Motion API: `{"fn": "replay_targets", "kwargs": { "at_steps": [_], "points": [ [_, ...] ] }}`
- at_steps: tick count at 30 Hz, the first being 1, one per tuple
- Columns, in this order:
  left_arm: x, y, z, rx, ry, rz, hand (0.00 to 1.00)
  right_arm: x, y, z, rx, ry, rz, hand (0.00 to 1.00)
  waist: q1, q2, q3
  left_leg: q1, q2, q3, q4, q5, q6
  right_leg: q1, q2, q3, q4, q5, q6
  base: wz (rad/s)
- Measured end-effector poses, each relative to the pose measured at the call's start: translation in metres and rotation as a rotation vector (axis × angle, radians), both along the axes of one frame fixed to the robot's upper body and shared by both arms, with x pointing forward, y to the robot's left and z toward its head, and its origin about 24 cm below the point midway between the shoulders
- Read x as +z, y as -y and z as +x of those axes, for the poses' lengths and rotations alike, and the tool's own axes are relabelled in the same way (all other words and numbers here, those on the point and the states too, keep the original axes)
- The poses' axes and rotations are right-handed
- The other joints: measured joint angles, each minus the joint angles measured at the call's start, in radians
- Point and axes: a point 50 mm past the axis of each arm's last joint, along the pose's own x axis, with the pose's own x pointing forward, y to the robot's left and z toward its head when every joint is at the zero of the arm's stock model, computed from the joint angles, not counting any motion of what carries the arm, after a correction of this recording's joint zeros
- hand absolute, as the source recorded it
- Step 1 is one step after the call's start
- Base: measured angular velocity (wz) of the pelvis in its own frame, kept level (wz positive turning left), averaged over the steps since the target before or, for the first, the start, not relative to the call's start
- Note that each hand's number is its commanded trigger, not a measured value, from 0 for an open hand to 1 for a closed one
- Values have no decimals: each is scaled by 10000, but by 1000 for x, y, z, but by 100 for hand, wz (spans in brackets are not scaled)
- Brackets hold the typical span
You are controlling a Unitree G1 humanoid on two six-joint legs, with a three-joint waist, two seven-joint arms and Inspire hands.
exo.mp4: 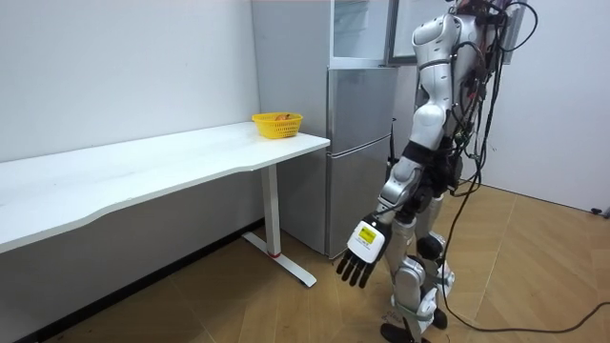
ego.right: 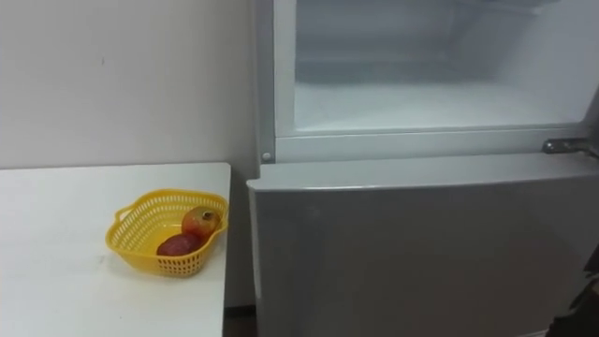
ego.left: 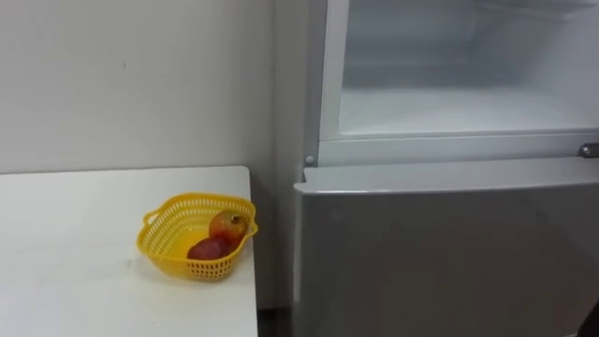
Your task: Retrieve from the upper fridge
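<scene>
Parked right up against the fridge [exo.mp4: 357, 152] in the room view, just past the end of the white table [ego.left: 75, 281]. Robot's left hand [exo.mp4: 362, 252] at lower center of the room view, hanging by the leg with fingers straight and loose, holding nothing. Across the upper right of the eye views, the upper compartment [ego.left: 459, 84], wide open and cut off at the top and right edges. Inside all pale and washed out, so hard to pick out much beyond one flat shelf [ego.left: 449, 112]. Closed lower door [ego.left: 440, 253] across the lower right. Small metal bit [ego.left: 588, 150] at the right edge, mid height, half cropped, can't tell what exactly. Lower left: yellow basket [ego.left: 154, 232] near the table corner beside the fridge, with a reddish-orange fruit [ego.left: 229, 225] up against the fridge-side rim and a darker red fruit [ego.left: 208, 249] touching it, its lower part hidden by the basket wall. Can't say what kind of fruit.
</scene>
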Motion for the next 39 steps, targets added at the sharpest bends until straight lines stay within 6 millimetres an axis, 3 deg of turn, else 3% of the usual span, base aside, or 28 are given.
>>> {"fn": "replay_targets", "kwargs": {
  "at_steps": [12, 18, 25, 33, 39],
  "points": [
    [0, -1, -2, 29, -82, -36, 0, 5, -1, -3, -706, -969, -810, 0, 91, 83, 6, 20, -60, -135, -24, 14, 10, 5, -34, -46, 13, -34, 15, 2],
    [-1, -1, -1, 151, -36, -323, 0, 3, -5, -1, -755, -1756, -1181, 0, 329, 79, 8, 188, -75, -350, -101, 15, 11, -12, -2, 224, 210, -72, 10, -15],
    [1, -7, -2, 176, 23, -405, 0, 6, -17, 7, -150, -2258, -1168, 0, 397, -24, 61, 388, -178, -444, -104, 21, 17, -281, -61, 435, 885, -467, 1, -8],
    [2, -7, 5, 229, 738, -505, 0, 7, -26, 15, 236, -2665, -1480, 0, 400, -101, 106, 333, -163, -585, -97, 51, -32, -384, -42, 413, 1108, -498, -59, -2],
    [2, -8, 2, 191, 884, -459, 0, 9, -52, 28, 1804, -4259, -3195, 0, 355, -265, 196, 306, -101, -985, 25, 69, -65, -352, -18, 233, 1151, -450, -187, -15]
  ]
}}
